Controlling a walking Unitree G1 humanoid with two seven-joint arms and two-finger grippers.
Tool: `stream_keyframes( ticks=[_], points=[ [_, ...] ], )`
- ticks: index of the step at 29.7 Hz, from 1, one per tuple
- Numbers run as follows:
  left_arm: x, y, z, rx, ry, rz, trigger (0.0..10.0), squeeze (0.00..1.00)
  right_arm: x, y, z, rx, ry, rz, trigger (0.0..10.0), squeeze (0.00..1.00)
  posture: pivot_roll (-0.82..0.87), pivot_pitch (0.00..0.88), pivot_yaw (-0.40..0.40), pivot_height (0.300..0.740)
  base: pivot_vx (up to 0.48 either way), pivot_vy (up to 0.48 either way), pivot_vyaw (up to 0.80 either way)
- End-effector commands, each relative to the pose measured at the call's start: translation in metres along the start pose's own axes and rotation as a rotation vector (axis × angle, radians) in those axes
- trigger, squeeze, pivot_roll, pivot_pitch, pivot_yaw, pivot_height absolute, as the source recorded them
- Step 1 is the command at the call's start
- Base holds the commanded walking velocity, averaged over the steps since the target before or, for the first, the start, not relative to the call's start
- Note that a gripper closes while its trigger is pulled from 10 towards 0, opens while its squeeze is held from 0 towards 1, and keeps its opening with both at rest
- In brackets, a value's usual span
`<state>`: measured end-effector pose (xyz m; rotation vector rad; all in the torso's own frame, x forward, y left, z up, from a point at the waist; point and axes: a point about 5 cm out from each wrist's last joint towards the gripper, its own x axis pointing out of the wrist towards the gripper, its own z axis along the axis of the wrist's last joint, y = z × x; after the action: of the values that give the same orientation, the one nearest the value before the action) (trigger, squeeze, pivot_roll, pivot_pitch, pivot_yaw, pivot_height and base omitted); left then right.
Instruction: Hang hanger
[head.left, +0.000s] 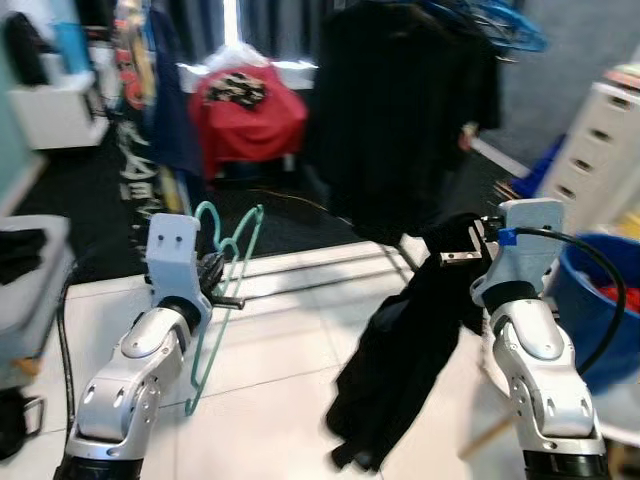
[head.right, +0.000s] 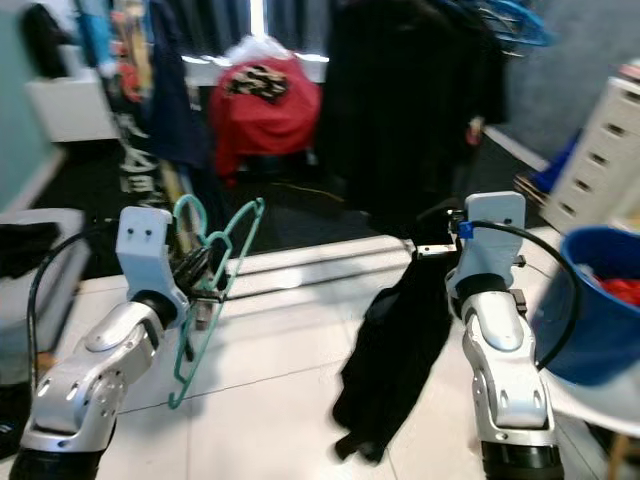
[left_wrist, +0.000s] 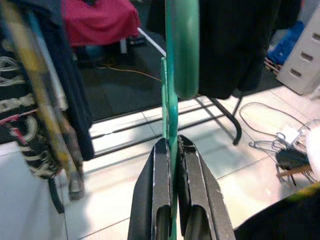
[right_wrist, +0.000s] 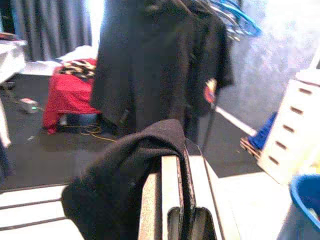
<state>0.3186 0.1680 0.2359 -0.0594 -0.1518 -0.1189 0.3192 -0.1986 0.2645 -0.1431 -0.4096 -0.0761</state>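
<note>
A green plastic hanger (head.left: 222, 300) hangs from my left gripper (head.left: 213, 272), which is shut on its upper part; the wrist view has the green bar (left_wrist: 172, 135) pinched between the two black fingers (left_wrist: 161, 195). On the other side, my right gripper (head.left: 462, 248) is shut on a black garment (head.left: 405, 355) that droops in the air above the tiled floor. The cloth (right_wrist: 125, 185) drapes over that gripper's fingers in the right wrist view. Behind, dark clothes (head.left: 400, 110) hang on a rack with blue hangers (head.left: 500, 25) at its top.
A blue tub (head.left: 600, 310) of laundry stands at my right, with a white drawer unit (head.left: 600, 150) behind it. A red-covered object (head.left: 248, 115) sits at the back on the dark floor. The rack's base rails (head.left: 320, 275) cross the white tiles ahead.
</note>
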Motion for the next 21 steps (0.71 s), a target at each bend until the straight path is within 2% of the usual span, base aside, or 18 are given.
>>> stream_keyframes(
  ticks=[1,9,14,16,17,18,21],
  points=[
    [-0.001,0.001,-0.001,0.009,0.007,0.006,10.0,0.0,0.0,0.0,0.001,0.012,-0.015,-0.003,10.0,0.0,-0.06,0.186,-0.021,0.74,0.0,0.0,-0.8],
    [-0.001,0.003,0.002,0.043,-0.01,0.012,10.0,0.0,0.001,0.002,0.002,0.012,-0.024,0.005,10.0,0.0,-0.06,0.186,-0.017,0.74,0.0,0.0,-0.8],
    [-0.001,0.008,0.007,0.122,-0.024,0.018,10.0,0.0,0.001,0.003,0.005,-0.004,-0.039,0.012,10.0,0.0,-0.05,0.179,-0.016,0.74,0.0,0.0,-0.8],
    [-0.001,0.01,0.007,0.129,-0.024,0.02,10.0,0.0,0.001,0.004,0.005,-0.018,-0.045,0.015,10.0,0.0,-0.05,0.179,-0.016,0.74,0.0,0.0,-0.8],
    [-0.004,0.012,0.008,0.186,-0.035,0.001,10.0,0.0,-0.001,0.006,0.003,-0.116,-0.067,0.042,10.0,0.0,-0.05,0.174,-0.016,0.74,0.0,0.0,-0.8],
    [-0.008,0.013,0.006,0.224,-0.043,-0.014,10.0,0.0,-0.004,0.009,0.0,-0.172,-0.073,0.063,10.0,0.0,-0.05,0.168,-0.016,0.74,0.0,0.0,-0.8],
    [-0.011,0.013,0.003,0.26,-0.05,-0.03,10.0,0.0,-0.007,0.011,-0.005,-0.222,-0.076,0.086,10.0,0.0,-0.05,0.166,-0.017,0.74,0.0,0.0,-0.8]
  ],
)
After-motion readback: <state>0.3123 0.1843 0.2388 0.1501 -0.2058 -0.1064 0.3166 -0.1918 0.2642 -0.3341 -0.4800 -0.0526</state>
